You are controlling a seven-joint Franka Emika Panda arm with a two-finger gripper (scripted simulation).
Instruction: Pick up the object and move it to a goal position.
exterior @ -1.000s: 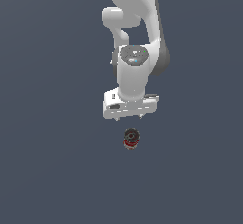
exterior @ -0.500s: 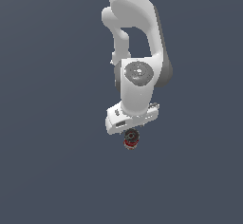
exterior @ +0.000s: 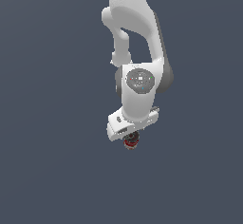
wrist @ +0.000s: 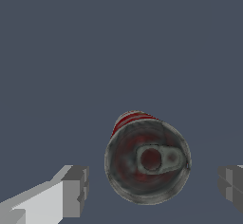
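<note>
The object is a small tin can (exterior: 131,143) with a red-and-white label and a dark metallic top with a pull tab. It stands upright on the grey floor. In the exterior view my white gripper (exterior: 130,134) sits directly over it and hides a small part of it. In the wrist view the can (wrist: 147,160) lies between my two fingers, one finger (wrist: 76,191) on one side and the other at the frame edge (wrist: 231,186). The gripper (wrist: 153,188) is open, with a gap on each side of the can.
A plain dark grey floor (exterior: 47,171) surrounds the can on all sides. The white arm (exterior: 137,38) rises above the gripper in the exterior view. No other object shows.
The gripper has come down onto the can over the last second. It now covers a small part of the can in the exterior view. The can has not moved.
</note>
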